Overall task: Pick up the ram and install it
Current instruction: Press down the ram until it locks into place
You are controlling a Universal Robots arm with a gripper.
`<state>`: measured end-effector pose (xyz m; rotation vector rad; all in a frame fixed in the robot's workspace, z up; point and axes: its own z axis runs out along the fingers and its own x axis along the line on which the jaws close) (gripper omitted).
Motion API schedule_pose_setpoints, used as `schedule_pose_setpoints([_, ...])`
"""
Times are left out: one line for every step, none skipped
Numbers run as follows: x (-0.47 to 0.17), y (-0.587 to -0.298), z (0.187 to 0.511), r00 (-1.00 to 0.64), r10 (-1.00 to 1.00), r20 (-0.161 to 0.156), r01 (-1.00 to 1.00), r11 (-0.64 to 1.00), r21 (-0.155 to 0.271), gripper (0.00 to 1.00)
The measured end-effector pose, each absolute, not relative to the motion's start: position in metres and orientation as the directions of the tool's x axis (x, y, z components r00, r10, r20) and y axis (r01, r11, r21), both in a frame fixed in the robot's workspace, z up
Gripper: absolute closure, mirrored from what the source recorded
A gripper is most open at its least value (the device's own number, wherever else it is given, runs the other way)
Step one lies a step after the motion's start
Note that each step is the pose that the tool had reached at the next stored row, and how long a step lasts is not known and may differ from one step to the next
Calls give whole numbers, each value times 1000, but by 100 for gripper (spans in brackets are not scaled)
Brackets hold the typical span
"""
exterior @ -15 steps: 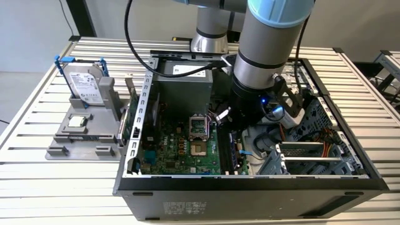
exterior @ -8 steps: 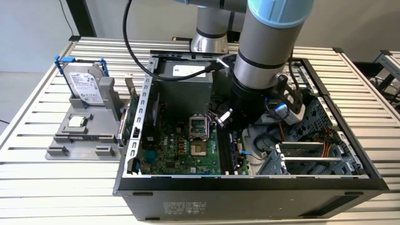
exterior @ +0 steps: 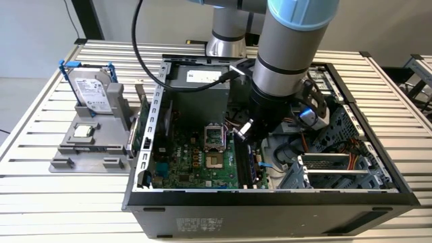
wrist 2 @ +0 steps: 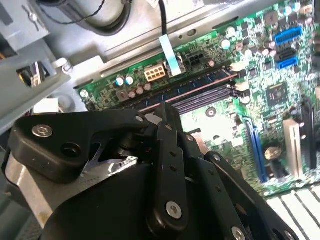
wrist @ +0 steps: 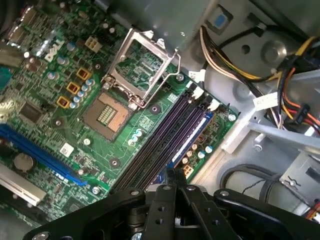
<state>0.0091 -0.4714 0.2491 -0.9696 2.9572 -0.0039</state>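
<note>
Where the motherboard's black slots (wrist: 165, 135) run, the ram (wrist 2: 192, 84) is seen as a thin dark strip, edge-on in the outermost slot. The claw (wrist: 175, 176) is held narrow just above it, with nothing gripped.

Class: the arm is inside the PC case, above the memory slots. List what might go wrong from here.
1. The end effector hangs just over the slots. If the dark strip in the outer slot is the ram, an off-centre push might seat it tilted.
2. The open socket lies bare close by, and a sideways drift could damage it.
3. Loose cables run beside the arm and might snag.
</note>
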Motion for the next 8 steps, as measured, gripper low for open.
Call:
schedule_pose_setpoints([9, -471, 249, -796, -604, -27, -604, 797, -12, 100])
schedule_pose_setpoints([9, -471, 249, -785, -618, -27, -618, 786, -12, 100])
schedule_pose_setpoints([9, -471, 249, -766, -643, -27, -643, 766, -12, 100])
schedule_pose_setpoints([9, -471, 249, -756, -654, -27, -654, 757, -12, 100])
schedule_pose_setpoints([9, -471, 249, -747, -665, -27, -665, 747, -12, 100])
schedule_pose_setpoints([9, -471, 249, -737, -676, -27, -676, 737, -12, 100])
schedule_pose_setpoints([9, -471, 249, -727, -686, -27, -686, 727, -12, 100])
schedule_pose_setpoints([9, -471, 249, -717, -697, -27, -697, 717, -12, 100])
